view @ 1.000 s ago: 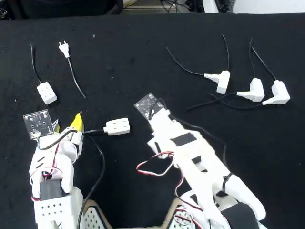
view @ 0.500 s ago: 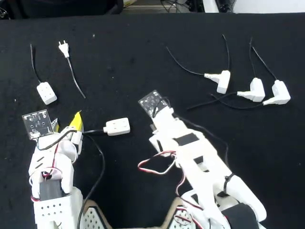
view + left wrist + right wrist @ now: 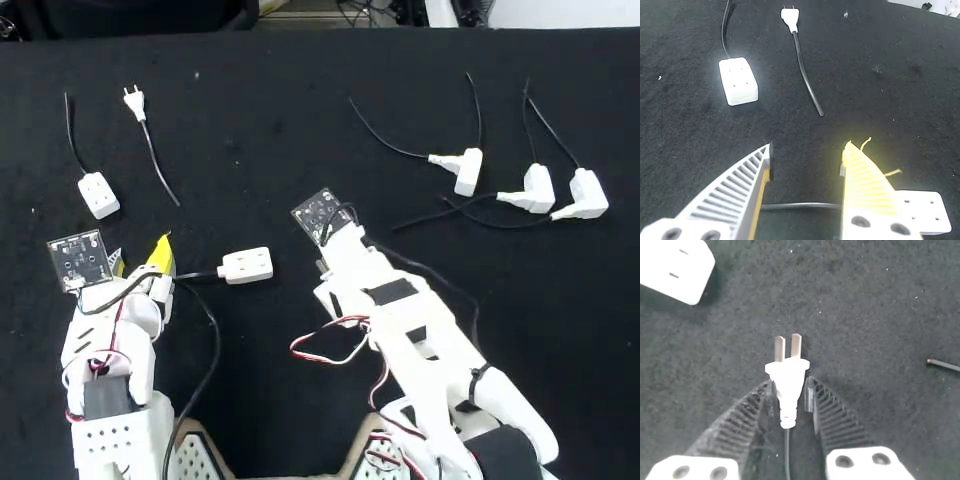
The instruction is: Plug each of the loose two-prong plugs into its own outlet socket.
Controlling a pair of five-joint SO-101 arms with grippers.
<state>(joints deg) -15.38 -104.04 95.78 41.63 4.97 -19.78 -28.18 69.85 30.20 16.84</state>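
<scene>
Clamped by its body in the closed right pincer (image 3: 789, 385), prongs forward: white two-prong plug (image 3: 786, 371), near an outlet socket (image 3: 246, 264) at the middle of the counter (image 3: 300, 120). Probably light, rigid, slick; best held on the body's flanks. Gaping empty over the socket's cord (image 3: 800, 205): left pincer (image 3: 807, 146).

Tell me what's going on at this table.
Plugs and sockets are being paired on a black table. The right claw is shut on a white two-prong plug, prongs pointing away from it, not yet in any socket. The left claw hangs open over a black cord running to a white socket block. Another loose plug and a small socket lie farther off.
</scene>
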